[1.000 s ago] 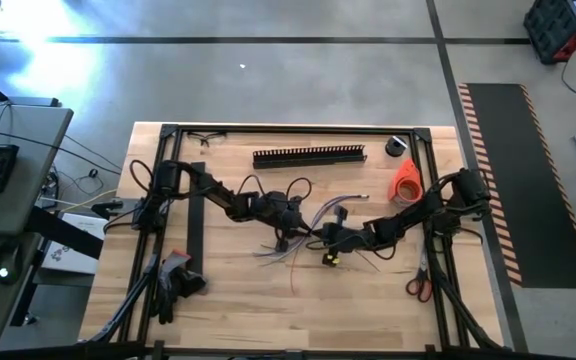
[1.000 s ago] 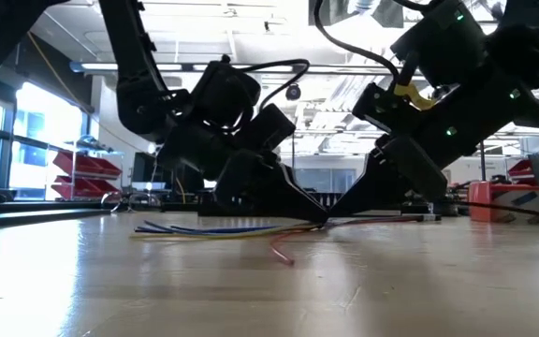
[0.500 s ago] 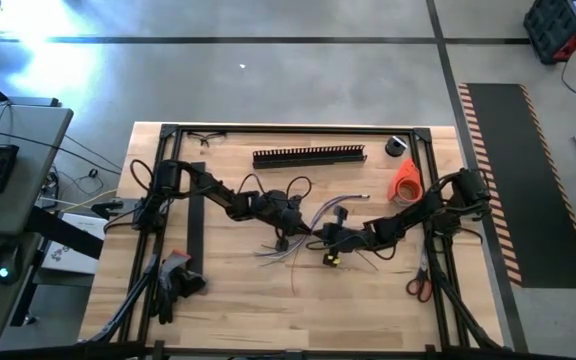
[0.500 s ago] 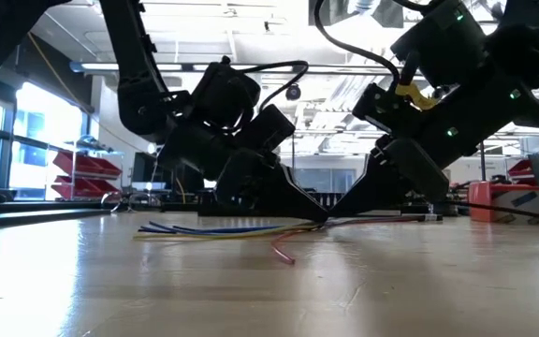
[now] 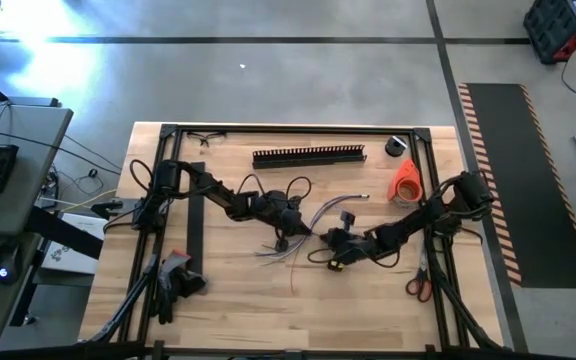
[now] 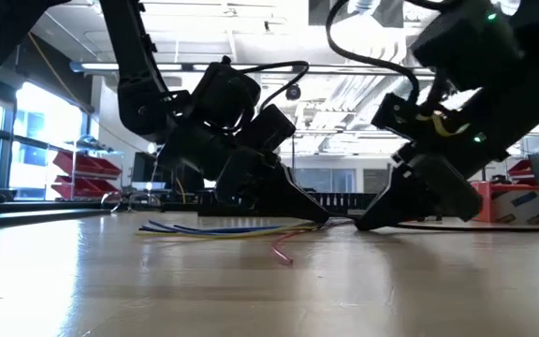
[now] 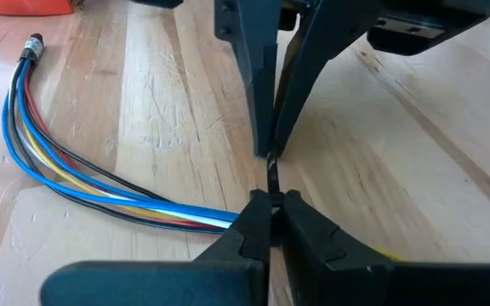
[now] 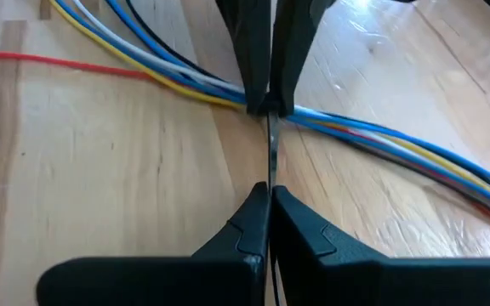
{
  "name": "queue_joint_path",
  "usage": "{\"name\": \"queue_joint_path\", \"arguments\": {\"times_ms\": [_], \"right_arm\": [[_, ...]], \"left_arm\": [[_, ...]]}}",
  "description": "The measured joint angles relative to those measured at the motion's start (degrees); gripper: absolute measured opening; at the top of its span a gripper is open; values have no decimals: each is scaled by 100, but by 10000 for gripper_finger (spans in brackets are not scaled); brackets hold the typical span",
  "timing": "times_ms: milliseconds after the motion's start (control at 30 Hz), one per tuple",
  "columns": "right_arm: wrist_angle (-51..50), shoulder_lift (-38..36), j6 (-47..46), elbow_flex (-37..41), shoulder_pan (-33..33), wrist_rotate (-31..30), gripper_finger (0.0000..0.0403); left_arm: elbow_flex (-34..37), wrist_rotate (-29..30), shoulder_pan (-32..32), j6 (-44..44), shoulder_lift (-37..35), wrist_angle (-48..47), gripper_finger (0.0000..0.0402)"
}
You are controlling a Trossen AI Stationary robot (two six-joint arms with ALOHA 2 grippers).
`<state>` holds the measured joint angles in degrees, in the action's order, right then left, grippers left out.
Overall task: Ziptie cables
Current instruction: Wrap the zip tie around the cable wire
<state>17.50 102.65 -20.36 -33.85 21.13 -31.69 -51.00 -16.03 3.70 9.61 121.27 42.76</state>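
i have the cables (image 5: 290,240) lying mid-bench, fanned out loose on the wood. my left gripper (image 7: 270,208) has its fingers pinched shut right at the bundle. my right gripper (image 8: 268,197) sits just beside it, fingers also closed, on a thin dark strip (image 8: 273,153) that runs between the two grippers; i take it for the ziptie. i can't tell whether it goes round the wires yet. my read is the tie is only started: looping, cinching and trimming remain. the scissors (image 5: 417,287) lie untouched by the right edge.
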Motion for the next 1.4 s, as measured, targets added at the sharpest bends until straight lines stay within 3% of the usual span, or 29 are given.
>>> {"name": "queue_joint_path", "arguments": {"times_ms": [167, 267, 433, 633, 767, 1000, 1200, 1400], "right_arm": [[-200, -110, -62, 11, 100, -86, 0], [-807, -463, -176, 13, 14, 276, 5], [-1631, -1119, -268, 28, -143, 638, 70], [-594, -1193, 671, 30, -202, 642, 174], [332, -542, 979, 35, -460, 757, 194], [1484, 286, 1285, 39, -666, 793, 141], [1532, 334, 1290, 33, -641, 774, 71], [1523, 334, 1290, 33, -617, 757, 29]], "left_arm": [[0, 1, 0, 0, 0, -6, 0], [0, 15, 0, 1, -1, -35, 0], [0, 22, 2, 37, -4, -48, 0], [1, 26, 2, 52, -5, -56, 0], [2, 39, -4, 61, -7, -57, 0], [2, 37, -4, 107, -7, -82, 0], [2, 24, -4, 111, -7, -87, 0], [2, 7, -9, 109, -7, -104, 0]]}}
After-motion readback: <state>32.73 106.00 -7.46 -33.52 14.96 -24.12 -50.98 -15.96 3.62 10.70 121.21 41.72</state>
